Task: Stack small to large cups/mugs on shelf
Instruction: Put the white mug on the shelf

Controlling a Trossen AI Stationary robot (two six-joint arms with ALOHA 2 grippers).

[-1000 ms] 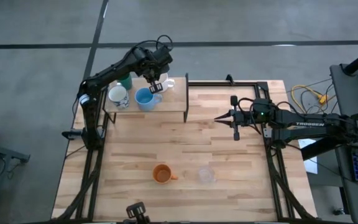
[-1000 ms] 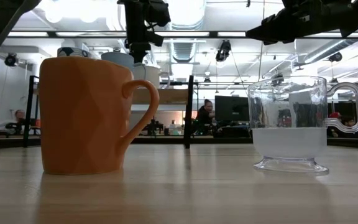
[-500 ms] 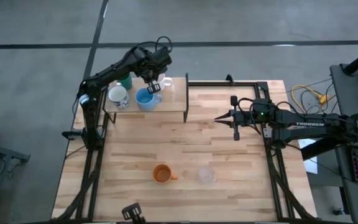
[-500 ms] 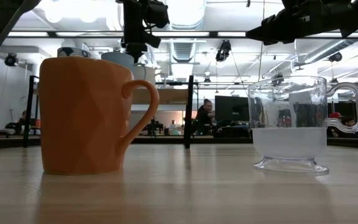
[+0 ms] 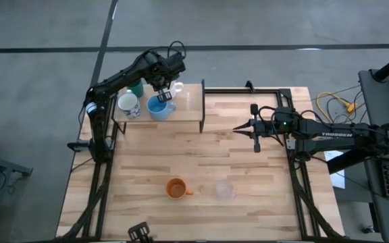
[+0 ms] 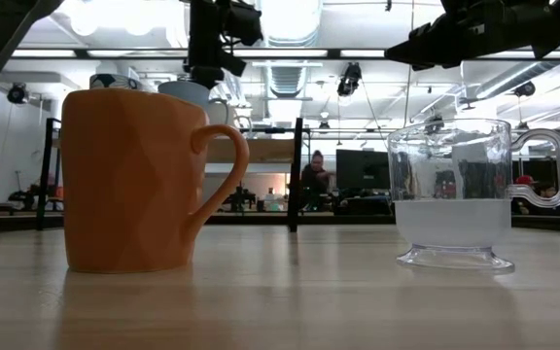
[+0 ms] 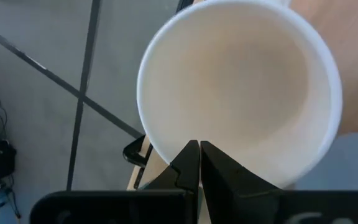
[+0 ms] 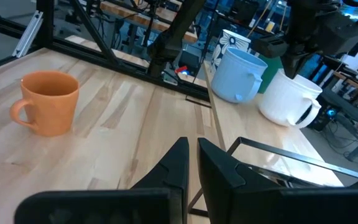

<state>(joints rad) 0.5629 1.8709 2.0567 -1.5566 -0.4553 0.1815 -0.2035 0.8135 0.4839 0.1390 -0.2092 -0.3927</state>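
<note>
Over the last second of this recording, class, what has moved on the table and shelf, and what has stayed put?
The left gripper, shut and empty against the white handled mug, has pushed it a little leftward, toward the light blue cup on the small wooden shelf. The right gripper, orange mug and clear cup stayed as they were.

Overhead looking down, table-level looking across, both sharing orange mug [image 5: 175,189], background perhaps unclear

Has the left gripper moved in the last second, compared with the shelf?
Yes. In the high view the left gripper, shut, has shifted slightly leftward along the shelf, toward the light blue cup.
</note>
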